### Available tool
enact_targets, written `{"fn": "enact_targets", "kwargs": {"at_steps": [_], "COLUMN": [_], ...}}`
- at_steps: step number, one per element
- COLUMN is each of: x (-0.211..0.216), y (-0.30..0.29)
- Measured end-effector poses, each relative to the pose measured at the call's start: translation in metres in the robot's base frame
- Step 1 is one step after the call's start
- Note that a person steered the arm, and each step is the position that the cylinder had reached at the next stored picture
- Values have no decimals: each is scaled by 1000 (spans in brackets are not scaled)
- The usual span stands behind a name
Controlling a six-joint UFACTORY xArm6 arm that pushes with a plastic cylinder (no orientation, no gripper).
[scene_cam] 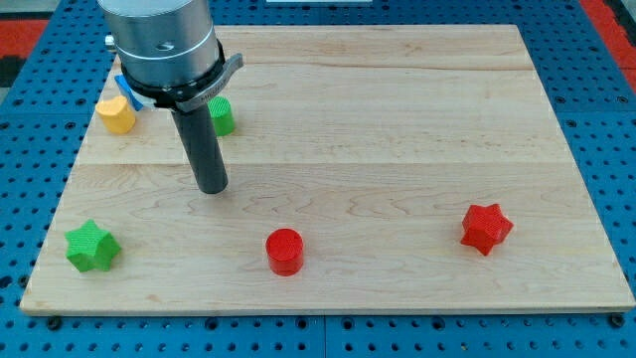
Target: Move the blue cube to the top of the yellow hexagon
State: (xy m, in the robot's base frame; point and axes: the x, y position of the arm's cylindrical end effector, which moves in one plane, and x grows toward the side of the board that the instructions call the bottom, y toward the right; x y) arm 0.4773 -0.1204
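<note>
Pale wooden board point(397, 129) lies on a blue perforated table point(606, 119). My tip point(212, 187), the lower end of the straight dark rod, rests on bare wood in the left half of the board, touching no block; there are no jaws on this tool, so nothing is clamped or held. The small blue cube point(123, 86) shows only as a sliver at the view's upper left, mostly hidden behind the grey arm housing point(161, 45). It sits just above the yellow hexagon block point(116, 114) and appears to touch its upper edge, though the contact is partly occluded. A green block point(223, 116), shape unclear because the rod covers part of it, stands just right of the rod, above my tip. A green star block point(91, 246) sits near the view's bottom left corner, well apart from my tip. A red cylinder point(284, 251) stands below and right of my tip. A red star block point(485, 228) lies far toward the view's right.
</note>
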Motion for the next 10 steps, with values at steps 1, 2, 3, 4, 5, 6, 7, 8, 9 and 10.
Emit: {"fn": "enact_targets", "kwargs": {"at_steps": [1,2,3,4,5,6,7,8,9,10], "x": [0,1,3,-7,-11,-22,-49,-118,-197,-246], "y": [5,54,166,227,239,239,200,134,63,0]}}
